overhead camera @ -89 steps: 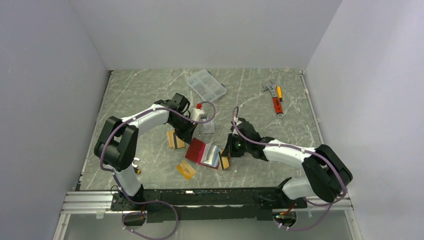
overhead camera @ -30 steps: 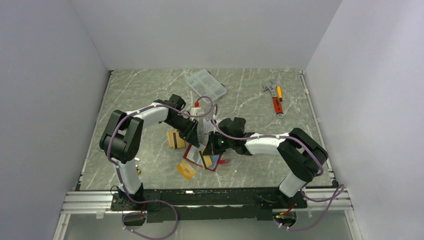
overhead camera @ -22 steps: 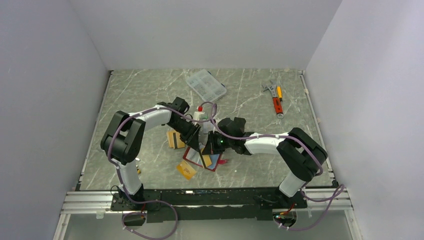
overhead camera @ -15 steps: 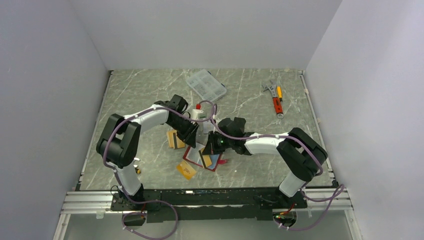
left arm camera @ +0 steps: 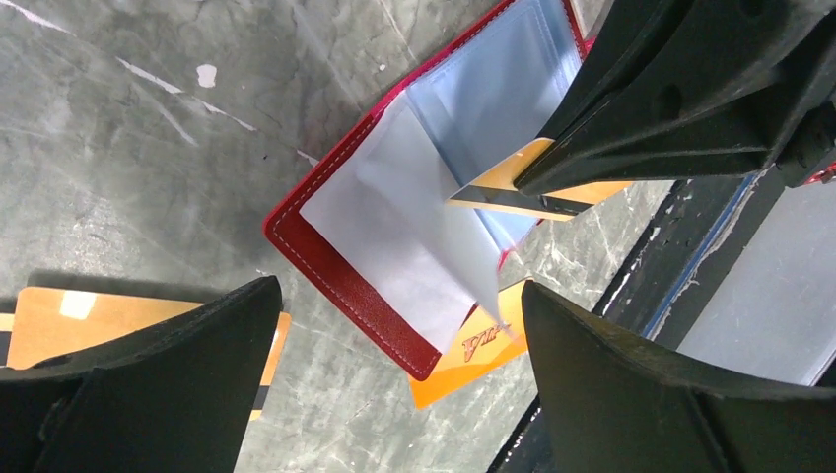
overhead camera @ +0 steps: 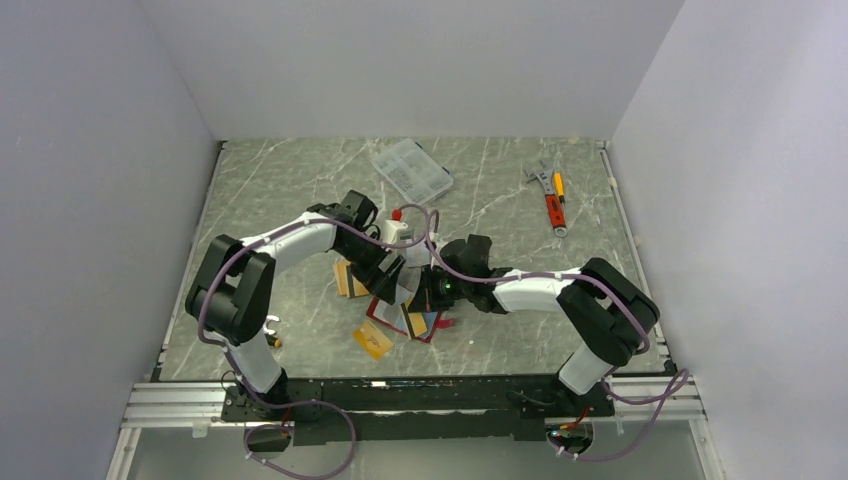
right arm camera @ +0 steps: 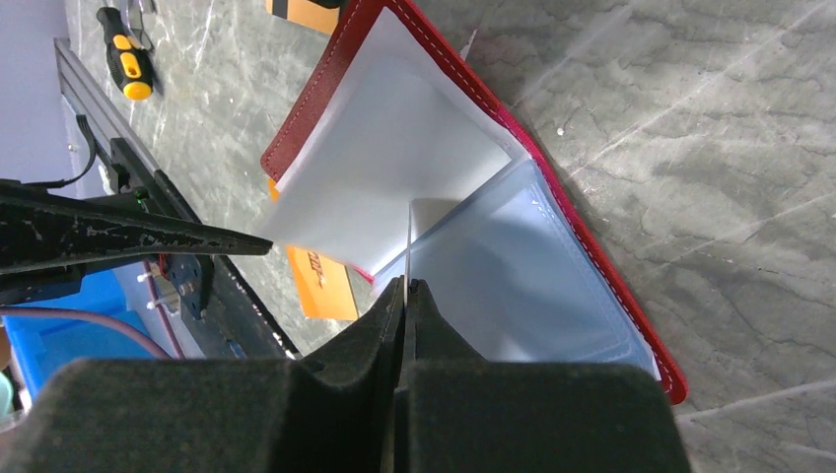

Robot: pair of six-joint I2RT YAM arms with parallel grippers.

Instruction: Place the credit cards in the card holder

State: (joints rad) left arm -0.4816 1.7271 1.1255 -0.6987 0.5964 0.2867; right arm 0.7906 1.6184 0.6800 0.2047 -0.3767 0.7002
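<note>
The red card holder (overhead camera: pixel 392 309) lies open on the table, clear sleeves and light blue inside showing (left arm camera: pixel 347 294) (right arm camera: pixel 325 87). My right gripper (right arm camera: pixel 405 286) (overhead camera: pixel 428 297) is shut on an orange-gold credit card with a black stripe (left arm camera: pixel 513 187). The card's leading corner rests in the fold between a raised sleeve and the blue inside. My left gripper (left arm camera: pixel 399 296) (overhead camera: pixel 393 276) hovers open over the holder's left half, holding nothing. Another orange card (left arm camera: pixel 471 357) (overhead camera: pixel 372 340) lies partly under the holder's near edge. More orange cards (overhead camera: pixel 350 278) (left arm camera: pixel 59 313) lie to its left.
A clear plastic box (overhead camera: pixel 411 170) sits at the back. A wrench and a screwdriver (overhead camera: pixel 551 197) lie at the back right. A small white bottle with a red cap (overhead camera: pixel 398 226) stands just behind the grippers. A small yellow-handled tool (right arm camera: pixel 126 57) lies near the left base.
My left gripper has opened wide and let a clear sleeve fall. The right gripper, which brought its card over the holder earlier, has barely moved in the last second.
</note>
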